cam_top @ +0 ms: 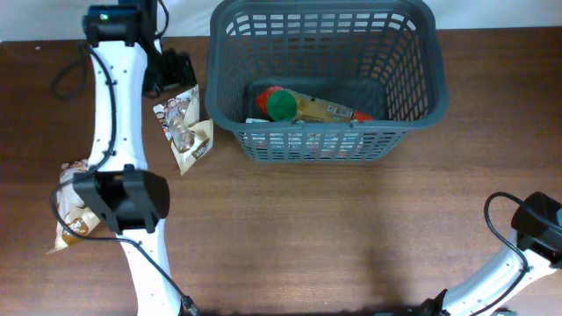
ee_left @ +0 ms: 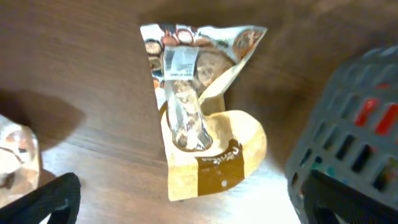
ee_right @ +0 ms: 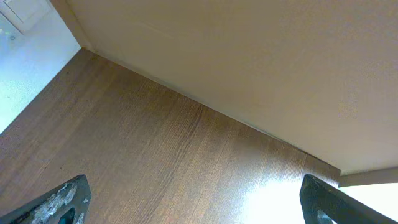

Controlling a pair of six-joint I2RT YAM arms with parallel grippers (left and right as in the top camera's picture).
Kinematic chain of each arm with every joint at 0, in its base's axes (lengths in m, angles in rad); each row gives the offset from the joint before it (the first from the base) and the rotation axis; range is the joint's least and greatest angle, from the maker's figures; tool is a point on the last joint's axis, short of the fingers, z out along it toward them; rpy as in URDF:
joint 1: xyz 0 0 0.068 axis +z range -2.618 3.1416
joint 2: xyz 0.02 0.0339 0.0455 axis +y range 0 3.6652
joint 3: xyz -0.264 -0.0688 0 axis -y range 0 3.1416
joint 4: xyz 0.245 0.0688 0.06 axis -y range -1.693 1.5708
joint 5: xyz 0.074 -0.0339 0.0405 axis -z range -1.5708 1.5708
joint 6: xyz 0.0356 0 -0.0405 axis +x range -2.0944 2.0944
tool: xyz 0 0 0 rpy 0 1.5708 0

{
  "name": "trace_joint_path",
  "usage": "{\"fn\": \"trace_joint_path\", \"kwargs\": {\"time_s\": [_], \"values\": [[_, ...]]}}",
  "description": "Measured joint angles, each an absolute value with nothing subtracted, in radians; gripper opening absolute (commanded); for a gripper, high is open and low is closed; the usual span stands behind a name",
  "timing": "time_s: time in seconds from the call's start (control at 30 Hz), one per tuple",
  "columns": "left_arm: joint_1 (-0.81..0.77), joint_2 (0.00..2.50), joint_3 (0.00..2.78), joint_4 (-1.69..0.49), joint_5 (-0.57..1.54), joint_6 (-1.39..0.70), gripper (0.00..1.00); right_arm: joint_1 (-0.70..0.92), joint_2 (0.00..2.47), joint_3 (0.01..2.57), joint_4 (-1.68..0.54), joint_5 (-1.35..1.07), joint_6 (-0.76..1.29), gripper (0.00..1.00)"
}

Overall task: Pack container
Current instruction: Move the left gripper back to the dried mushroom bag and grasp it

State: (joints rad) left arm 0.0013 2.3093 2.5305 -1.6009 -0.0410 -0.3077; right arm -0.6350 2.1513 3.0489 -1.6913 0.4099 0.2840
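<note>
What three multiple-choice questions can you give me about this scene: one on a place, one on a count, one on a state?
1. Where is the snack pouch nearest the basket?
A: inside it. B: on the table beside it. C: balanced on its rim.
2. How many pouches lie outside the basket?
A: one. B: two. C: four.
3. How is the left gripper?
A: open, holding nothing. B: shut on a pouch. C: shut on a bottle.

Answers:
1. B, since the pouch lies on the wood just outside the basket's wall.
2. B, since a second pouch lies farther from the basket.
3. A, since its fingers stand wide apart above the pouch.
</note>
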Motion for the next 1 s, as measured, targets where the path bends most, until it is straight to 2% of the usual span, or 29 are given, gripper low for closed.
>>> {"fn": "trace_joint_path", "kwargs": {"time_s": [1.0], "values": [[0.001,2.309,2.004,-1.08,-0.015,-0.341,0.99,-0.635,2.151,3.049,-1.691,0.41,0.284,0.99]]}}
